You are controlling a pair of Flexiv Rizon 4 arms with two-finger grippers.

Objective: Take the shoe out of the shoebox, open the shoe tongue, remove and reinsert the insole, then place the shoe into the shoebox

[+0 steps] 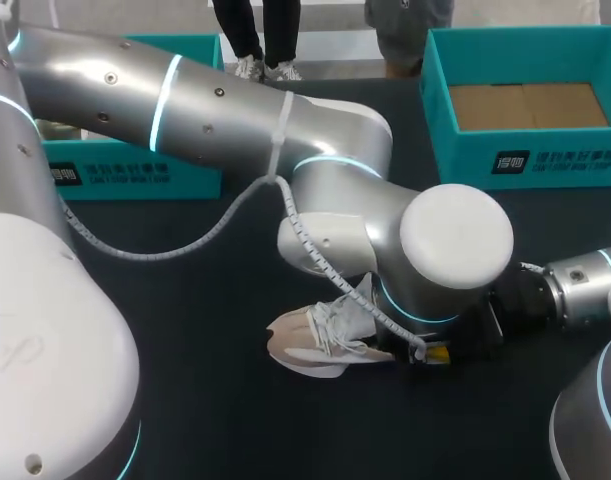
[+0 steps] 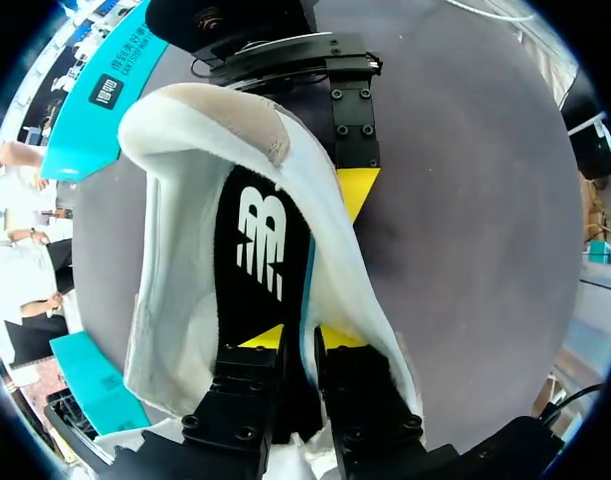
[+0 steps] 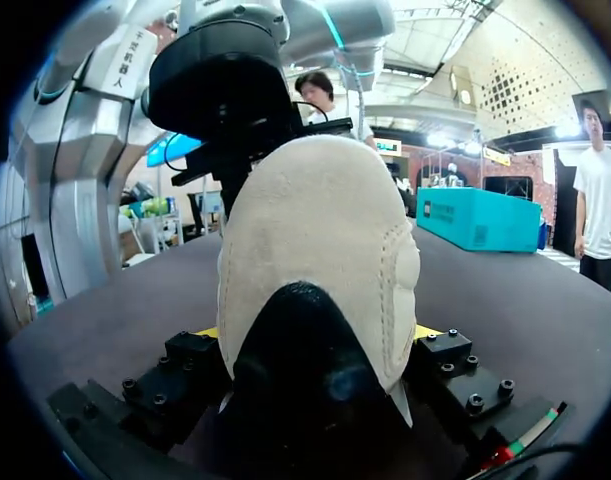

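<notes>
Shoe (image 1: 320, 340): out of its box and on the table (image 1: 185, 330), about mid-width and toward the front edge. It is well apart from the open teal box (image 1: 465, 160) at the back-right corner. The laces are slack and the tongue is laid open.

Handling, assessed: a light item. The upper is soft fabric that will cave under a squeeze, while the sole is firmer. It is best held across the sole line or the heel counter, not by the upper or laces. The insole (image 2: 260, 240) is thin, floppy foam that is likely to buckle or fold if pushed. It should be pinched at its heel end and kept in line with the shoe's length.

Left gripper (image 2: 300, 338): it reaches down into the shoe opening with its fingers nearly together. The insole's raised edge sits between the yellow tips, but it is not yet clamped on the insole. The rest of the insole lies inside the shoe.

Right gripper (image 3: 315, 335): it comes in low from the right edge with its fingers wide apart. One finger presses each side of the shoe, bracing it. Which end of the shoe it holds cannot be confirmed.
</notes>
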